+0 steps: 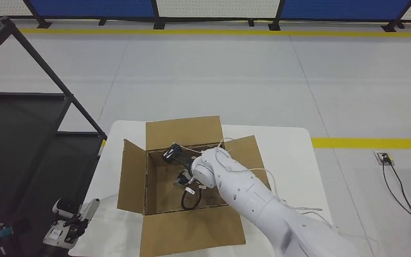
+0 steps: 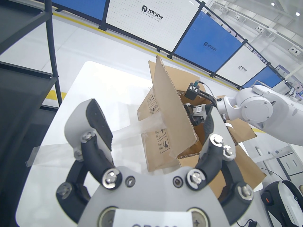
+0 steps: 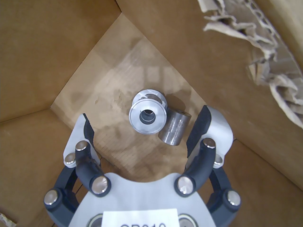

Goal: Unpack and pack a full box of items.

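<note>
Steel spool, bore facing up, touches a plain cylinder on the box floor, directly beneath the right gripper, jaws spread and empty; the left gripper hangs outside the box, likewise spread.

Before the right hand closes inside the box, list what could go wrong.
1. The flanged spool and the dark cylinder lie touching inside the open right hand; closing may pinch both or knock one away.
2. The cylinder appears to lie on its side and could roll across the box floor.
3. The torn cardboard edge near the arm might snag it on withdrawal.
</note>
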